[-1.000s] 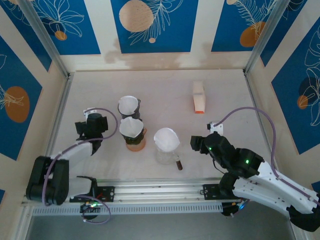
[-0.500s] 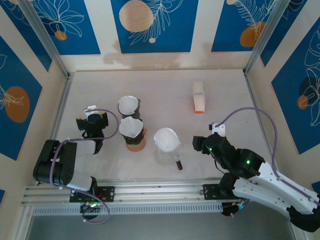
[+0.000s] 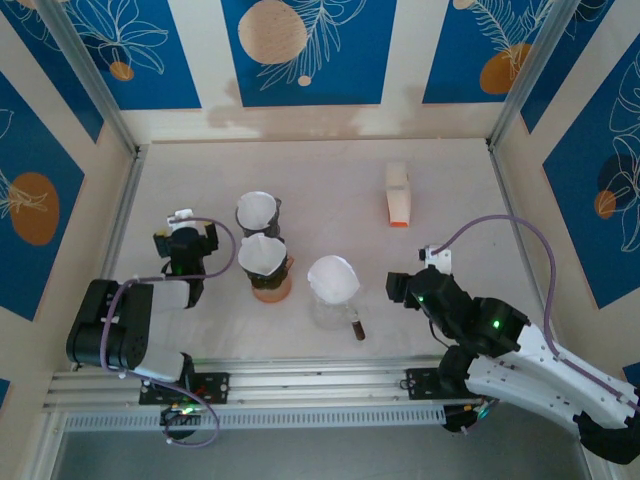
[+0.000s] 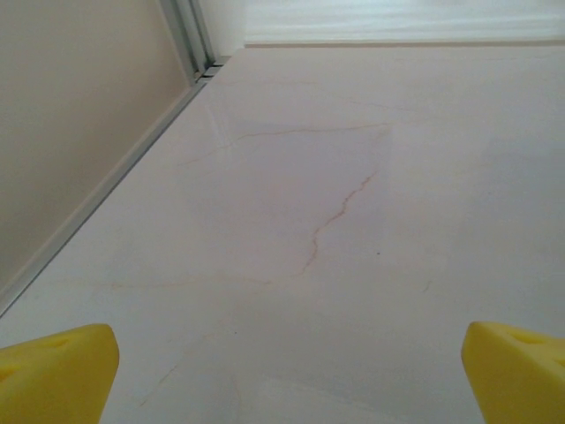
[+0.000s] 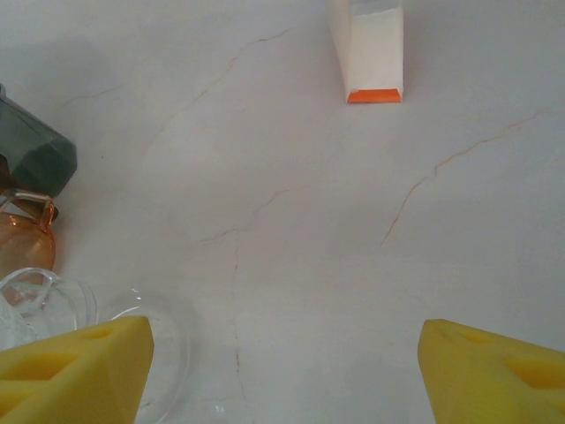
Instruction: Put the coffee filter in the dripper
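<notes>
REMOTE STATION: Seen from my control desk, both arms are anchored to the aluminium rail (image 3: 320,385) along the table's near edge. The left gripper (image 3: 186,246) sits low over the pale table (image 3: 450,170), just left of the row of drippers. Its yellow fingertips (image 4: 62,371) are spread wide, with bare, veined tabletop between them and nothing in their hold. The right gripper (image 3: 398,286) hangs to the right of the clear glass dripper (image 3: 330,312), near it but not touching. Its fingers (image 5: 494,371) are also parted and grip nothing (their pads just reach into the bottom corners of the wrist view).

Between the two grippers, the white coffee filter (image 3: 333,275) sits open in the mouth of the clear glass dripper. A small dark brown piece (image 3: 358,328) lies at the dripper's near-right side, and I cannot make out what it is. Just left of it and a little farther back stands an orange dripper (image 3: 270,292) holding a paper cone (image 3: 263,255). A dark grey dripper (image 5: 33,159) touches it from behind and holds a second cone (image 3: 257,210).

Farther back and to the right, well apart from the drippers, a white carton with an orange end (image 3: 398,195) lies on the table. Blue leaf-print panels (image 3: 300,50) close off the back.
</notes>
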